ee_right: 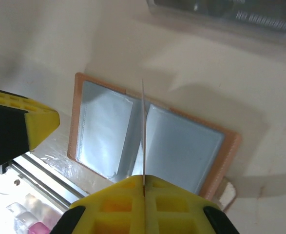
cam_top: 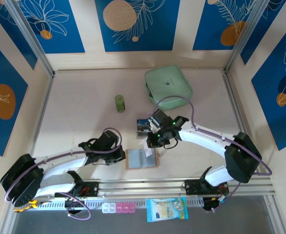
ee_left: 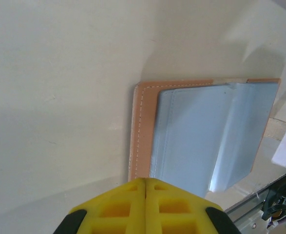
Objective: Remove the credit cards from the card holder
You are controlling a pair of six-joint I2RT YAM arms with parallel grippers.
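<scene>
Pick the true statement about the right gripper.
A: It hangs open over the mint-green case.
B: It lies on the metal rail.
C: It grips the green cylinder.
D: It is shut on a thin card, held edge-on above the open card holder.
D: in the right wrist view, the right gripper pinches a credit card edge-on, with the card holder lying open beneath it.

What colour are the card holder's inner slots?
Pale blue-grey card holder slots, tan border; best in left wrist view.

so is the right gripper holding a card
Yes, the right gripper is shut on a thin credit card, seen edge-on above the open card holder.
</scene>
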